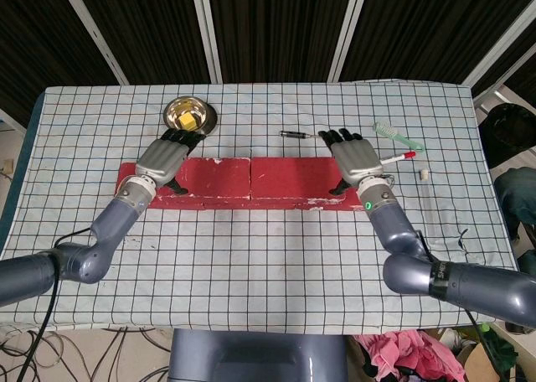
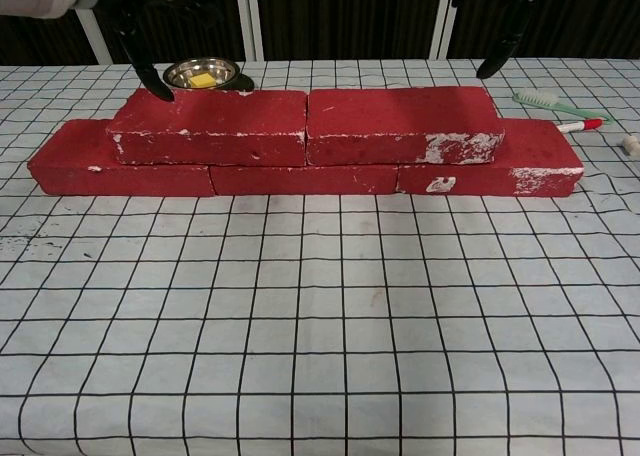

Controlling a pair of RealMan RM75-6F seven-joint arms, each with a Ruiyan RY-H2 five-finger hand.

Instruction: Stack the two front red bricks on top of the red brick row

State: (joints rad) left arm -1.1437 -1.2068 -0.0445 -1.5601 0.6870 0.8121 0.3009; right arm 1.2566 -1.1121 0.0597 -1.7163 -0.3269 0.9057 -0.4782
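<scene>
Left hand (image 1: 162, 160) of mine hovers open above the left top brick (image 2: 210, 126); both top bricks sit end to end on the red brick row (image 2: 300, 171). Right hand (image 1: 358, 159) hangs open over the right top brick (image 2: 402, 124).

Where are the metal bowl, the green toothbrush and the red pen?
metal bowl (image 1: 189, 114), head view, on its rim.
green toothbrush (image 1: 387, 131), head view, on the brush head.
red pen (image 1: 400, 157), head view, on its barrel.
</scene>
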